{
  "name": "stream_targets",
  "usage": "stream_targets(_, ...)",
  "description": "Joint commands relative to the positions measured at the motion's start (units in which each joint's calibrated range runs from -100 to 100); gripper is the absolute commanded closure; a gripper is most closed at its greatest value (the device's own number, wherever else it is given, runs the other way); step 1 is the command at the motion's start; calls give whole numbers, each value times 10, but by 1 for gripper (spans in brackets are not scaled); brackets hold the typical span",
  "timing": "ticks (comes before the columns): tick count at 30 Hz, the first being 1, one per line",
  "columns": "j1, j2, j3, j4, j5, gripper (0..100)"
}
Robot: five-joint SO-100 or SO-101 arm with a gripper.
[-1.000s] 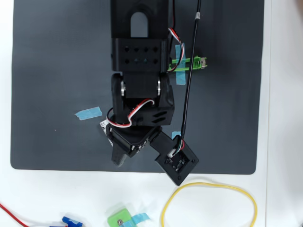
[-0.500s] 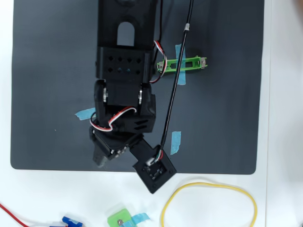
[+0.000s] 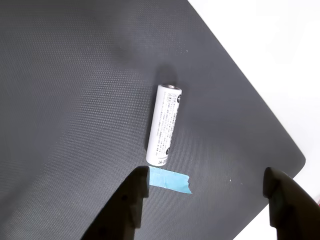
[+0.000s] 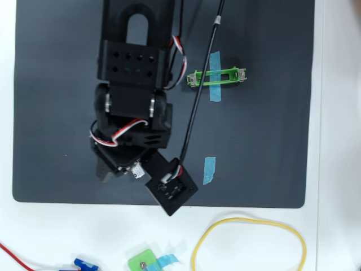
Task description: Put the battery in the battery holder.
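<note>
The battery (image 3: 164,125) was a smooth white-silver cylinder with fine dark print down its side and a metal cap at its far end, and in the wrist view it lay flat on the dark mat (image 3: 75,90), a matte sheet with a fine woven grain and a rounded corner. Its near end was just beside, perhaps touching, a short strip of blue tape (image 3: 170,180) stuck flat to the mat. The gripper (image 3: 207,200) stood wide, its two black fingers (image 3: 132,200) well apart at the lower edge of that view, holding nothing, with the battery ahead of the gap between them. In the overhead view the arm's black body hid most of the battery; a different strip of tape (image 4: 209,170) showed near the mat's front edge, toward the right. The battery holder (image 4: 217,77) was a long, narrow bright-green plastic frame with silver metal contacts at both ends; it lay empty toward the back right of the mat, crossed by a third blue tape strip (image 4: 215,79). The mat rested on a white desk (image 4: 333,141). Along the desk's front edge lay a yellow band (image 4: 248,244) in a loose loop and a small squarish green piece (image 4: 142,262) with a screw.
</note>
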Motion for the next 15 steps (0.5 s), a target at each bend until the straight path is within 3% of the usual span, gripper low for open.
stream_targets(1, -34, -26, -20, -8, 4, 76)
stream_targets(5, -33, -10, -20, -35, 2, 76)
stream_targets(9, -24, 103, -28, -160, 2, 76)
stream_targets(15, -24, 119, -30, -169, 1, 76)
